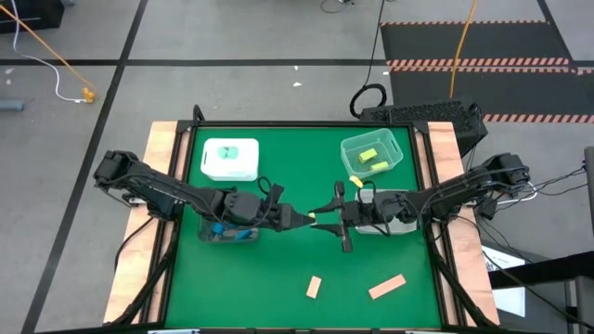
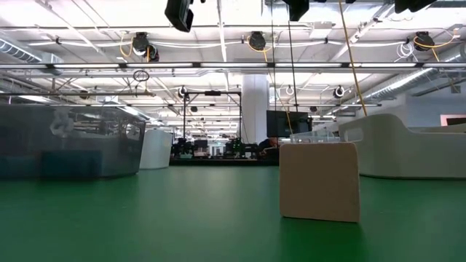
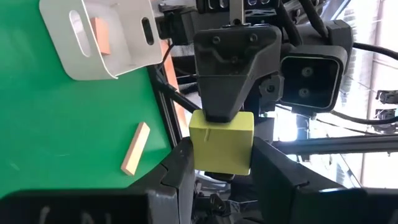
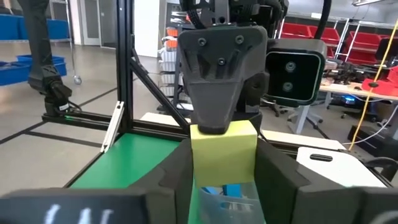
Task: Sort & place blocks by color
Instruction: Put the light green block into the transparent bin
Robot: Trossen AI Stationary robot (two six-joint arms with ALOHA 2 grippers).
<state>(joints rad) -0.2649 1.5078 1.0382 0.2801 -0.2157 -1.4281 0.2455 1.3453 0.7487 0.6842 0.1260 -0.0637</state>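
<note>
The yellow-green block (image 3: 222,142) sits in mid-air above the middle of the green table (image 1: 278,278), caught between both grippers at once — a handover. The left gripper (image 1: 299,219) and the right gripper (image 1: 327,221) meet tip to tip, pointing at each other, so the block lies straight ahead of each set of jaws, at their very tips.

In the left wrist view the left arm's own fingers flank the block's lower half, closed on it, while the opposing arm's dark finger presses on its upper face. The right wrist view mirrors this: the right fingers hug the block's sides, and the left arm's finger bears on it from the far end. The two grips appear crossed — each pair takes a different pair of faces.

The block looks nearly cubic, with no long axis to mind. My judgement: the coming move turns on one gripper releasing and backing straight away along the shared line.
</note>
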